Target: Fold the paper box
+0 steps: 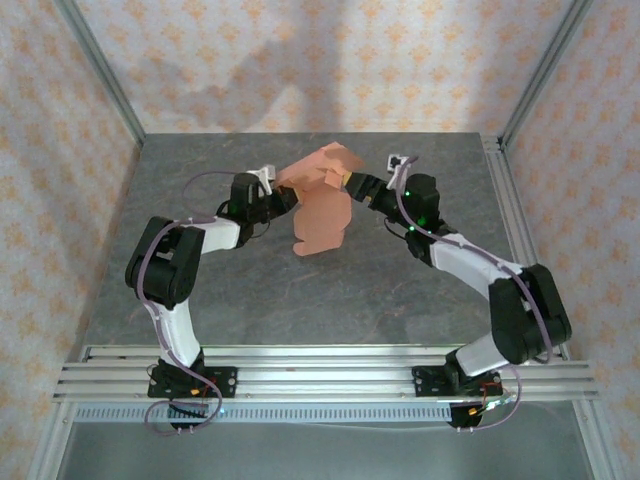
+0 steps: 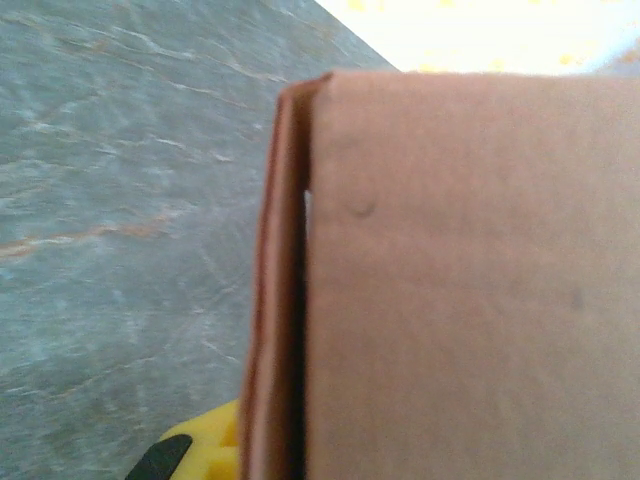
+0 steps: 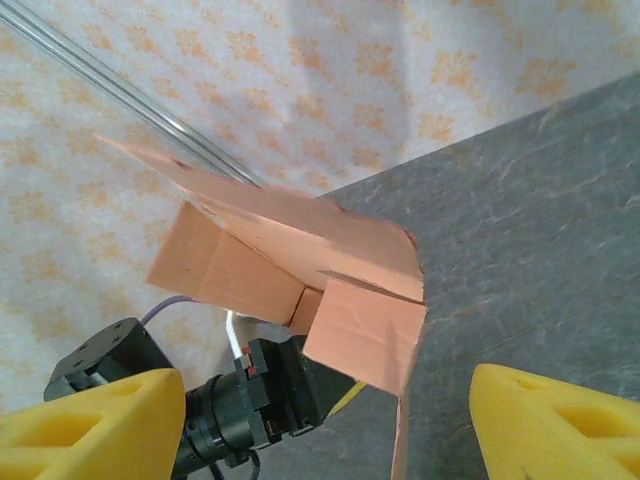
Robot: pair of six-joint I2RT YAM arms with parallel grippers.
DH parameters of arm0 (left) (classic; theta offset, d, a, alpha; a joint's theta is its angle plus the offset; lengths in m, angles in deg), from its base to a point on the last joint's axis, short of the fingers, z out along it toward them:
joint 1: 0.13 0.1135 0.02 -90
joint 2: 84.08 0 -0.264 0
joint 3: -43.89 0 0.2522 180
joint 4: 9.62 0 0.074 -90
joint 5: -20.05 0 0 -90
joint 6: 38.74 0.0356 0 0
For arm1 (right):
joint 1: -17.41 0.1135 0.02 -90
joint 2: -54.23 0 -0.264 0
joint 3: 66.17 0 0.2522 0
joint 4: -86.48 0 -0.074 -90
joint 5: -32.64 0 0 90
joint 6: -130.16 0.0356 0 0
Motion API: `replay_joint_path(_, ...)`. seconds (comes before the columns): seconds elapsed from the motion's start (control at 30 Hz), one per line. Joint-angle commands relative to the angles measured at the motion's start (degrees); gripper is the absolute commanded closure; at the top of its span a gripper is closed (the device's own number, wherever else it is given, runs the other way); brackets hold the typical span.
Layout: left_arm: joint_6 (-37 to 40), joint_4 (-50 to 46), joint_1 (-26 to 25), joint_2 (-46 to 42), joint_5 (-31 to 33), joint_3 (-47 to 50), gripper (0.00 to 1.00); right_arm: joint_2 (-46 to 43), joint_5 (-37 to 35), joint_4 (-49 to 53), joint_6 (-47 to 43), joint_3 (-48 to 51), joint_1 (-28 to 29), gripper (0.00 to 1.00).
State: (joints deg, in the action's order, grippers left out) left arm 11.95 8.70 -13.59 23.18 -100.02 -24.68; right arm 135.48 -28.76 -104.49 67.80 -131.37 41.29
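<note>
The paper box (image 1: 322,212) is a salmon-pink card piece, partly folded, held up above the grey table between the two arms. My left gripper (image 1: 283,200) is shut on its left side. In the left wrist view the card (image 2: 470,280) looms close, a folded double edge running down beside one yellow finger (image 2: 195,452); the other finger is hidden behind the card. My right gripper (image 1: 352,183) stands open at the box's right side. In the right wrist view its yellow fingers (image 3: 95,430) are wide apart, with folded flaps (image 3: 300,250) and a hanging card edge between them.
The grey marbled table (image 1: 300,290) is ringed by patterned walls and metal corner posts (image 1: 100,70). Aluminium rails (image 1: 320,365) run along the near edge under both arm bases. The left arm's black wrist (image 3: 255,400) sits just below the card in the right wrist view.
</note>
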Motion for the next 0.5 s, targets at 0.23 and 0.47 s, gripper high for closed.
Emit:
replay_joint_path(0.23, -1.38, 4.37, 0.45, -1.01, 10.12, 1.31, 1.00, 3.79, -17.33, 32.21, -8.27, -22.60, 11.40, 0.30)
replay_joint_path(0.47, -0.77, 3.69, 0.45, -1.34, 11.41, 2.20, 1.00, 14.43, -16.86, 42.41, -10.05, -39.51, 13.77, 0.33)
